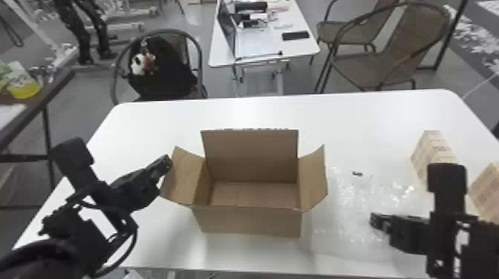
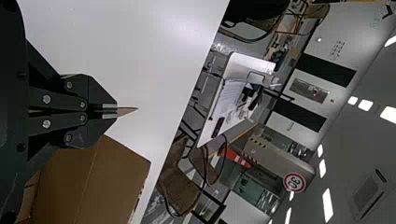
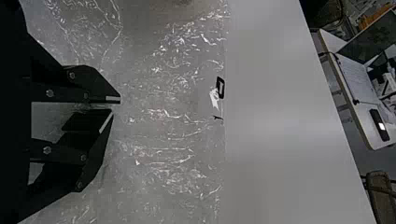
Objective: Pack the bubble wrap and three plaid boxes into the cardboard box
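Note:
The cardboard box [image 1: 245, 222] stands unfolded mid-table. At its left flap [image 1: 184, 174] is my left gripper [image 1: 167, 161]; in the left wrist view the left gripper [image 2: 116, 111] is shut on the flap, whose brown tip [image 2: 127, 111] pokes out past the fingertips. Clear bubble wrap [image 1: 352, 207] lies crumpled right of the box. My right gripper [image 1: 374, 219] is over it, and the right wrist view has the right gripper [image 3: 114, 105] close against the bubble wrap [image 3: 173, 154]. Two plaid boxes, one farther back [image 1: 432, 148] and one at the right edge [image 1: 486, 189], are partly behind the right arm.
On the wrap's far side lies a small dark item [image 1: 357, 173]. The white table [image 1: 334, 115] has bare surface behind and left of the box. Past its far edge stand chairs and a second table [image 1: 256, 44]; a dark-framed table [image 1: 48, 92] is at the left.

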`<state>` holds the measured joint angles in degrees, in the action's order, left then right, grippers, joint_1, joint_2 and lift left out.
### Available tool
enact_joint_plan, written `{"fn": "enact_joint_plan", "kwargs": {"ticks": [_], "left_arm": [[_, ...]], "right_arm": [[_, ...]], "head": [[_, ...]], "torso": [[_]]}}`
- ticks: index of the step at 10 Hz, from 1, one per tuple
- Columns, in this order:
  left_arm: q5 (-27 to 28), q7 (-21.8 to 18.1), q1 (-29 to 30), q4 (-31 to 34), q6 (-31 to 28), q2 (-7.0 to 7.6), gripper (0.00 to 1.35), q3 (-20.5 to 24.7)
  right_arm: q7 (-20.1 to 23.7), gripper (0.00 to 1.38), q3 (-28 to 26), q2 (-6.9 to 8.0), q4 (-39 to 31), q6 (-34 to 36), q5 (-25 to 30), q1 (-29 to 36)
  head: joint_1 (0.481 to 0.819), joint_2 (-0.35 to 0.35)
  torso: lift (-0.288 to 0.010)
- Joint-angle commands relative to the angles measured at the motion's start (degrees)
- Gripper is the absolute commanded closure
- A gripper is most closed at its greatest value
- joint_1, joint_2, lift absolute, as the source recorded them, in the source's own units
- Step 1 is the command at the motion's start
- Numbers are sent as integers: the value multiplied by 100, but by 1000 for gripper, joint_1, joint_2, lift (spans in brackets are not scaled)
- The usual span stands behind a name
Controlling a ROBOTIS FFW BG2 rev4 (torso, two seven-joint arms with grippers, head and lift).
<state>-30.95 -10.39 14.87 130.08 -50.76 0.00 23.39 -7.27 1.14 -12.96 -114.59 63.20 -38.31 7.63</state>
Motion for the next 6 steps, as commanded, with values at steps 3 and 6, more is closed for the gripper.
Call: {"fn": "enact_joint_plan", "kwargs": {"ticks": [3,6], "left_arm": [[28,2,42,0,83,-15,1208,25],[72,11,42,0,83,-15,1208,8]], "right_arm": [[463,1133,-35,-136,-213,-405,-353,-60],[744,1133,-431,-593,-652,693,-1381,-913]], "head": [[695,166],[695,193]], "torso": [[-148],[-148]]}}
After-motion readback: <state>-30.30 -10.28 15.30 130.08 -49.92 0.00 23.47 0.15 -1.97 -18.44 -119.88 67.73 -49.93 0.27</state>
